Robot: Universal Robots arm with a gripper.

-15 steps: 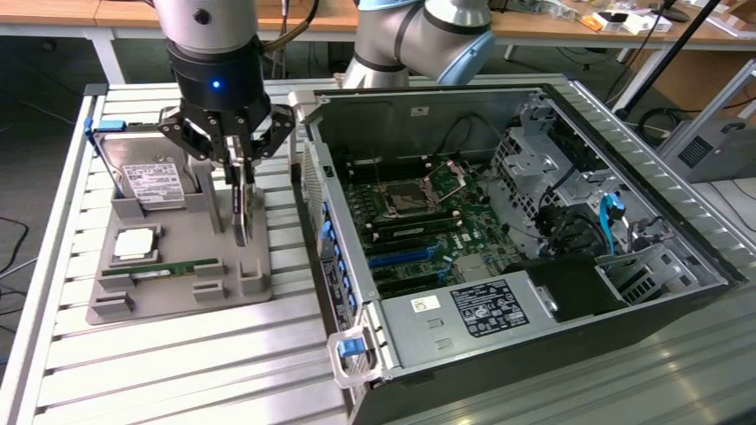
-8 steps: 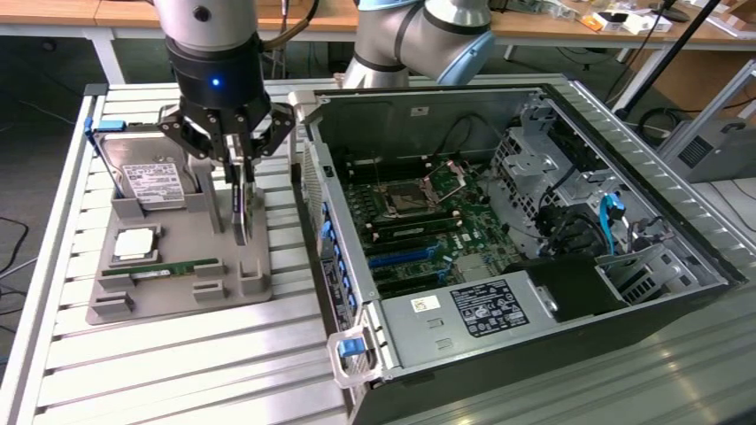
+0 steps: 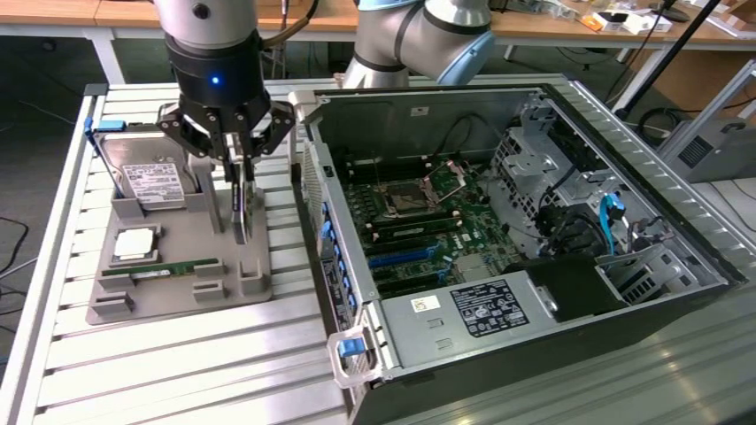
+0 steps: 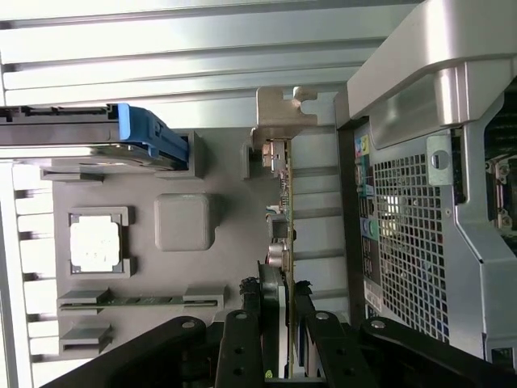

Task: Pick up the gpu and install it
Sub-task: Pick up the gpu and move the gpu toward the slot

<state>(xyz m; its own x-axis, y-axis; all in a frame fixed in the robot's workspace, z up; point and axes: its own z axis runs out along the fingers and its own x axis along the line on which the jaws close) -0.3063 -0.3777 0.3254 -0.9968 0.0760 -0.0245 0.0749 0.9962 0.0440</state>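
The black multi-link gripper (image 3: pixel 234 164), half-closed, pinches the thin dark circuit-board gpu with silver bracket (image 4: pixel 288 218) on edge over the grey moulded holder tray (image 3: pixel 177 301); a straight, untilted lift seems wisest.

**The gpu (image 3: pixel 243 208) on edge in a gripper's clasp**

A thin, dark circuit card, the gpu stands upright on its long edge, seen edge-on and pinched between the two fingers of the gripper (image 3: pixel 240 166). Its silver end bracket (image 4: pixel 283 113) caps the far end. The card sits at the grey parts holder (image 3: pixel 177 297), near the open computer case (image 3: pixel 614 142); whether it has lifted clear cannot be told.
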